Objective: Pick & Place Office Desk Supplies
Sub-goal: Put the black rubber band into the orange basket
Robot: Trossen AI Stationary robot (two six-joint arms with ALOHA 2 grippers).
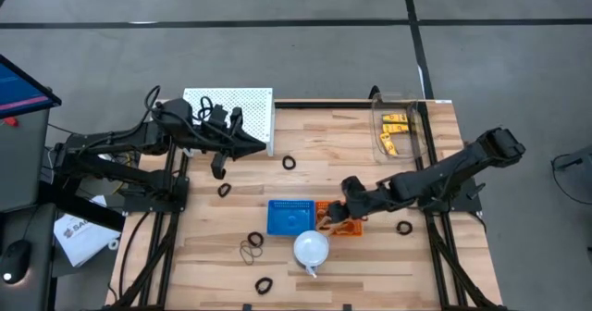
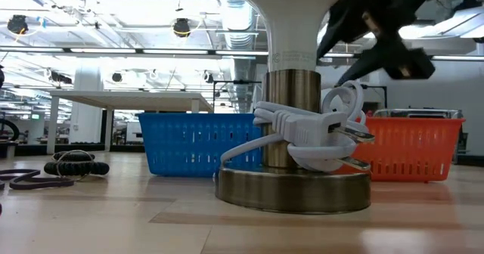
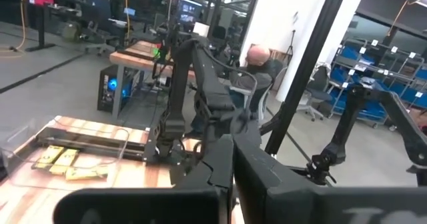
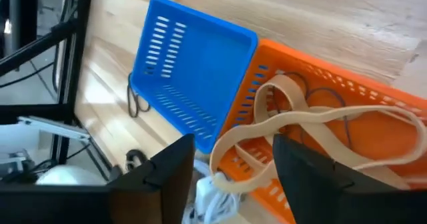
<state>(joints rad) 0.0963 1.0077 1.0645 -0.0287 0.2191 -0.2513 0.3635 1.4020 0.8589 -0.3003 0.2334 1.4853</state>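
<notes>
Readable text: almost none.
White sheet (image 1: 79,232) left of table, high view: dark printed letters, looks like "SA…", rest cut off and too small to read.
Lamp stem band (image 2: 291,57), low view: small grey print, illegible.
Yellow clips (image 1: 396,124) in clear tray, high view: dark marks on them, illegible.
Baskets, blue (image 1: 289,216) and orange (image 4: 347,117): no lettering visible.
Room signs and screens, left wrist view: lit screens far off, nothing legible.
</notes>
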